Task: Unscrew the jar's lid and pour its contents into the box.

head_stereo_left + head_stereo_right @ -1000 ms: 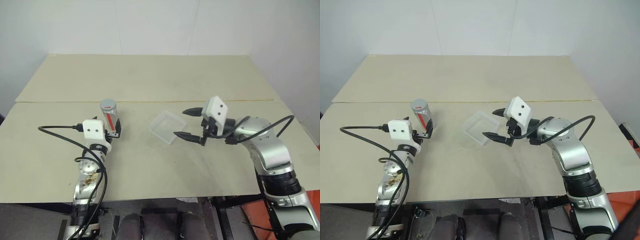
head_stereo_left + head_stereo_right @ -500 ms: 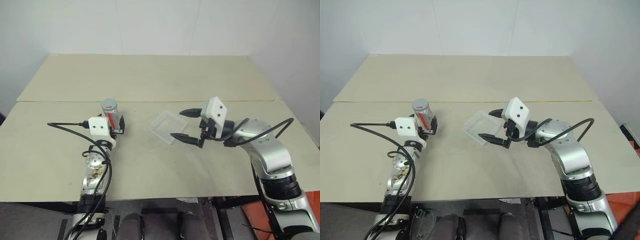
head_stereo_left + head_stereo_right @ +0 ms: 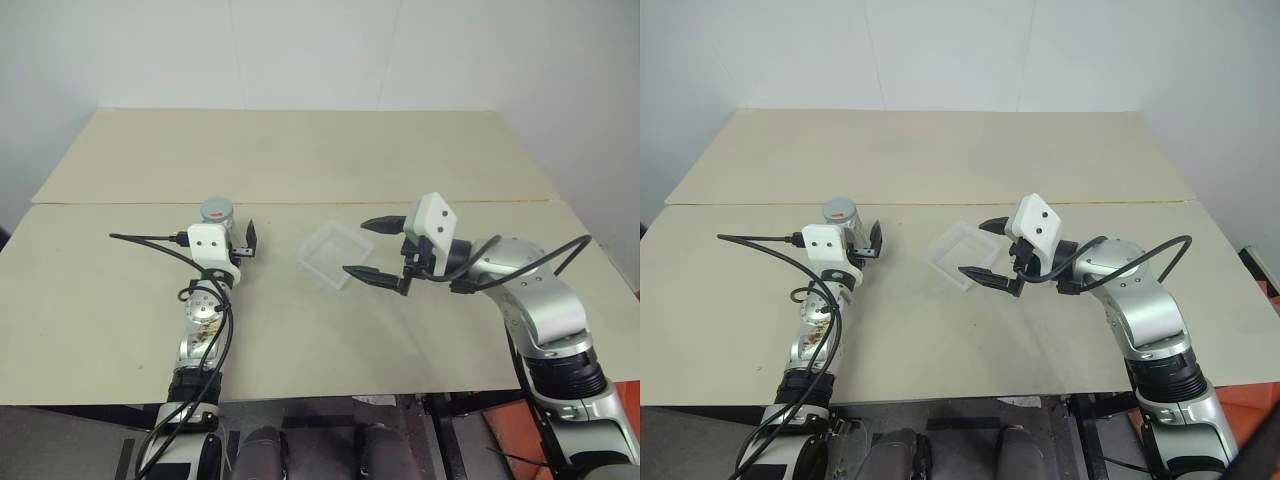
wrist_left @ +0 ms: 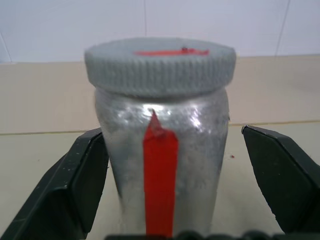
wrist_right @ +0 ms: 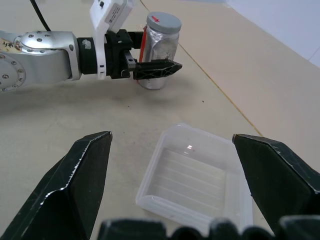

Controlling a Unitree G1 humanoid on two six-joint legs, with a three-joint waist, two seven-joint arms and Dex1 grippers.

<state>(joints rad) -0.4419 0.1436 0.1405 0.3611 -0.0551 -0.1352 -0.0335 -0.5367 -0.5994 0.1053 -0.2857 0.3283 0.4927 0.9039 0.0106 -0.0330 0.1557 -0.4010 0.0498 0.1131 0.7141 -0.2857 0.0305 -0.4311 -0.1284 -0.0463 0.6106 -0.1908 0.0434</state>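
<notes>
Left gripper [image 4: 165,200], fingers wide, straddles the upright jar [image 4: 162,165], lid [image 4: 160,65] on. Right gripper [image 5: 175,200], also wide, hovers near the box [image 5: 192,175] on the table [image 3: 300,150].

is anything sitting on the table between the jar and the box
Nothing visible does. The stretch of table between the jar and the box lies bare; the left claw brackets the jar itself.

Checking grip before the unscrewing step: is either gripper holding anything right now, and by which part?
Nothing is held. The left gripper straddles the jar with open jaws, one finger near its side; the right gripper hovers open over the box.
</notes>
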